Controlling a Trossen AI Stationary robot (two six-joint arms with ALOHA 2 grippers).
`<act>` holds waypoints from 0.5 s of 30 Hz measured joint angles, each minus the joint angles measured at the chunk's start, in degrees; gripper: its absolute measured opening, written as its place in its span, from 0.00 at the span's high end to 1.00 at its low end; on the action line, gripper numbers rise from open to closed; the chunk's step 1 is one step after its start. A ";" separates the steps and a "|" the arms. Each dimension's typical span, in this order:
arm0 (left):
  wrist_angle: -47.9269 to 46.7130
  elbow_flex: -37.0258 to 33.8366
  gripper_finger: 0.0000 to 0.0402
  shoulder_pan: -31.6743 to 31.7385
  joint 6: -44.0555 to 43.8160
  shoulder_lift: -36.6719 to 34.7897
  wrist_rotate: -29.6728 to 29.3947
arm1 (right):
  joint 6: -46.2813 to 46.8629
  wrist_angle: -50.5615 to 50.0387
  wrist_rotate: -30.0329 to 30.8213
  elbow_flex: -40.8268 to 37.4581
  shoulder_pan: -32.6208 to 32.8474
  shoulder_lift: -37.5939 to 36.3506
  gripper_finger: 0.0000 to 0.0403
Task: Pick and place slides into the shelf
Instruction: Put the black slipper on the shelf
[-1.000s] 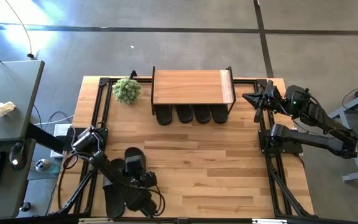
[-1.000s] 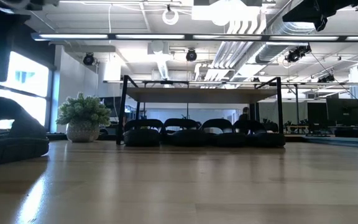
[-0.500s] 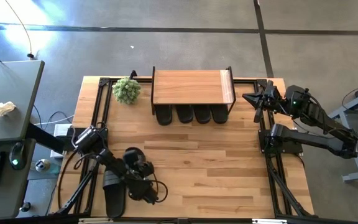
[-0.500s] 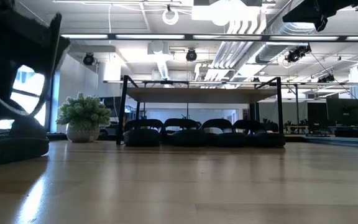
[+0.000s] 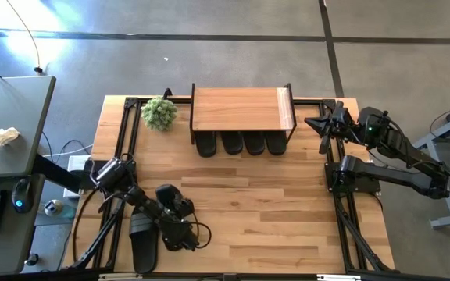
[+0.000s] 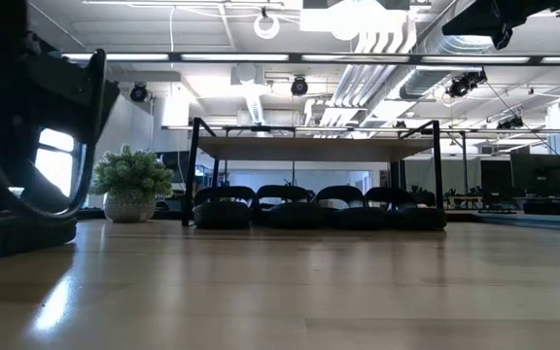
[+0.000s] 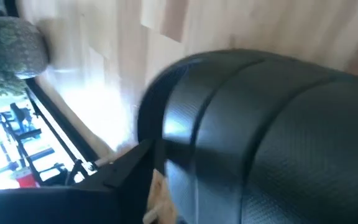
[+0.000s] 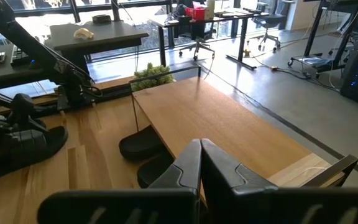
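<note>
The shelf [image 5: 241, 109] stands at the table's far edge, and several black slides [image 5: 241, 144] rest on their soles in a row under it, heels toward the near edge. Two more slides lie flat on the table at the near left, one [image 5: 165, 193] farther and one [image 5: 143, 242] by the near edge. My left gripper [image 5: 174, 222] is low at the farther one's strap. Its wrist view is filled by a ribbed black strap [image 7: 266, 124]. My right gripper [image 5: 315, 123] is shut and empty, raised beside the shelf's right end.
A small potted plant [image 5: 159, 113] stands left of the shelf. Black frame rails [image 5: 123, 133] run along the table's left and right sides. Bare wood [image 5: 272, 211] lies between the shelf and the near edge. A desk [image 5: 6, 125] stands beyond the left side.
My left arm has drawn back from the table's near edge toward the far edge, over the farther loose slide. In the low view it now covers that slide's strap, which showed a second ago. More of the slide by the near edge is uncovered.
</note>
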 joint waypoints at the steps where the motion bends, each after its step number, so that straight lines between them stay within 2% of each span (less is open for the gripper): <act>1: -0.29 0.01 0.51 0.02 -0.06 -0.02 -0.40 | 0.00 0.00 0.00 0.00 0.02 0.00 1.00; 7: -0.45 0.02 0.76 -0.01 -0.08 -0.02 -0.87 | 0.00 -0.22 0.00 0.00 0.00 0.00 1.00; 11: -0.65 0.80 0.95 -0.03 0.13 -0.02 0.79 | 0.00 -0.22 0.00 0.00 0.00 0.00 1.00; 13: -0.78 2.41 0.97 -0.03 0.14 -0.02 1.07 | 0.00 -0.22 0.02 0.00 0.00 0.00 1.00; 15: -1.84 4.99 0.95 -0.05 0.26 -0.02 0.94 | 0.00 -0.22 0.01 0.00 0.01 0.00 1.00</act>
